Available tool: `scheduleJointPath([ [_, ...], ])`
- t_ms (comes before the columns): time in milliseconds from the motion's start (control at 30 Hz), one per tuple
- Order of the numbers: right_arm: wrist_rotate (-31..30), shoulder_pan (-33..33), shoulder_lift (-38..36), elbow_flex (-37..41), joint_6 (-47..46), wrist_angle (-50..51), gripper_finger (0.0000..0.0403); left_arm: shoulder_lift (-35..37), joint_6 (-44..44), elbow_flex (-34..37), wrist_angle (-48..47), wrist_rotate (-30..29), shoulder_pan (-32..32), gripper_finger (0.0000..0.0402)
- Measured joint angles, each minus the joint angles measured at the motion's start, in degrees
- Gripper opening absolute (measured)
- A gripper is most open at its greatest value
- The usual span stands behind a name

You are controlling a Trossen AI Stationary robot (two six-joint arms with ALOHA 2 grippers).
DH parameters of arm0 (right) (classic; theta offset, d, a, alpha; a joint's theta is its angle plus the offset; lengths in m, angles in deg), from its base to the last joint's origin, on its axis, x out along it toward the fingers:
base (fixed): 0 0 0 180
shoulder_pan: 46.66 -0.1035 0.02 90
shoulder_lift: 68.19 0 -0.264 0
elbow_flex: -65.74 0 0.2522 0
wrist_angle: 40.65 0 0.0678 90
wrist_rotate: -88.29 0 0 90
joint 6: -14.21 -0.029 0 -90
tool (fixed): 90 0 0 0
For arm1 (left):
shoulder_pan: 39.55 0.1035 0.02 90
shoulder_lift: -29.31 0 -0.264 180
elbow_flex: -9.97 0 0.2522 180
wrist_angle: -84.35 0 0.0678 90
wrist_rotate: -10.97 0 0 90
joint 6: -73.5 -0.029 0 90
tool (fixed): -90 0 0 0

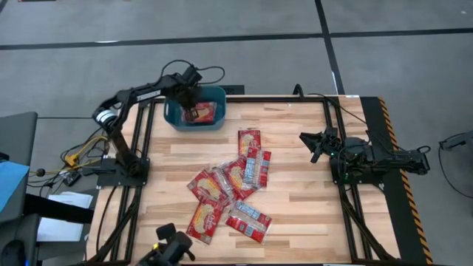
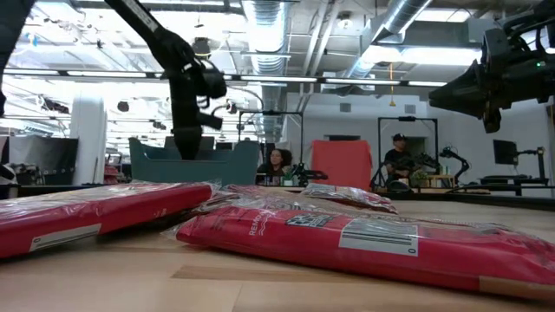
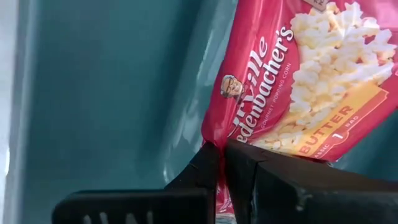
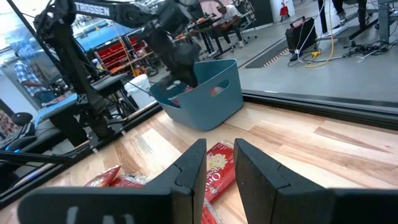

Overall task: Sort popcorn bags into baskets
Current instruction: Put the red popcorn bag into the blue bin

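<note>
A teal basket (image 1: 171, 118) stands at the table's far left. My left gripper (image 1: 191, 103) reaches down into it, shut on a red popcorn bag (image 3: 298, 81) that shows its printed face against the basket's inner wall (image 3: 106, 93). Several more red popcorn bags (image 1: 229, 185) lie flat and partly overlapping on the wood in the middle of the table. My right gripper (image 1: 314, 142) waits at the right side, level and open, clear of the bags. My left gripper pinches a corner of the bag (image 3: 214, 140) between its two fingers, at the edge of the wrapper. The fingers come from above, slanting down into the basket. The bag reaches away from the fingertips inside the basket; whether it rests on the floor does not show.
Black frame rails (image 1: 336, 170) run along both sides of the table. One bag (image 1: 207, 222) and another with a pale side up (image 1: 247, 219) lie nearest the front edge. Bare wood is free at the far middle and right of the pile. People sit in the room behind.
</note>
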Motion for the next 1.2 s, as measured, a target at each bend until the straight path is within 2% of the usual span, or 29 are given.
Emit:
scheduleJointPath([
  [167, 0.00, 0.00, 0.00, 0.00, 0.00, 0.00, 0.0108, -3.03, -0.68, 0.00, 0.08, -0.55, 0.00, 0.0005],
  [267, -0.01, 0.02, 0.01, 0.00, 0.00, 0.00, 0.0108, -3.69, -1.13, 0.00, 0.33, -1.80, 0.00, 0.0025],
  [567, 0.00, 0.02, 0.01, 0.00, 0.00, 0.00, 0.0108, -3.78, -3.57, -0.40, -0.74, -2.82, -0.25, 0.0154],
  [700, 0.00, 0.02, 0.00, 0.00, 0.00, 0.00, 0.0108, -3.78, -1.80, -4.28, -4.72, -3.80, -0.42, 0.0204],
  [800, -0.01, 0.02, 0.00, 0.00, 0.00, 0.00, 0.0108, -3.78, 0.63, -8.57, -9.23, -1.63, -0.54, 0.0227],
  [900, 0.00, 0.02, -0.01, 0.00, 0.00, 0.00, 0.0108, -3.78, 3.46, -13.70, -15.29, 4.21, -0.65, 0.0239],
  [1000, -0.01, 0.02, 0.00, 0.00, 0.00, 0.00, 0.0108, -3.49, 6.56, -17.62, -21.21, 16.10, -1.37, 0.0241],
  [1133, 0.00, 0.02, 0.00, 0.00, 0.00, 0.00, 0.0108, -0.80, 6.99, -17.29, -24.52, 31.69, -5.26, 0.0241],
  [1200, 0.00, 0.02, 0.01, 0.00, 0.00, 0.02, 0.0108, 0.85, 6.32, -15.74, -25.35, 35.66, -9.04, 0.0241],
])
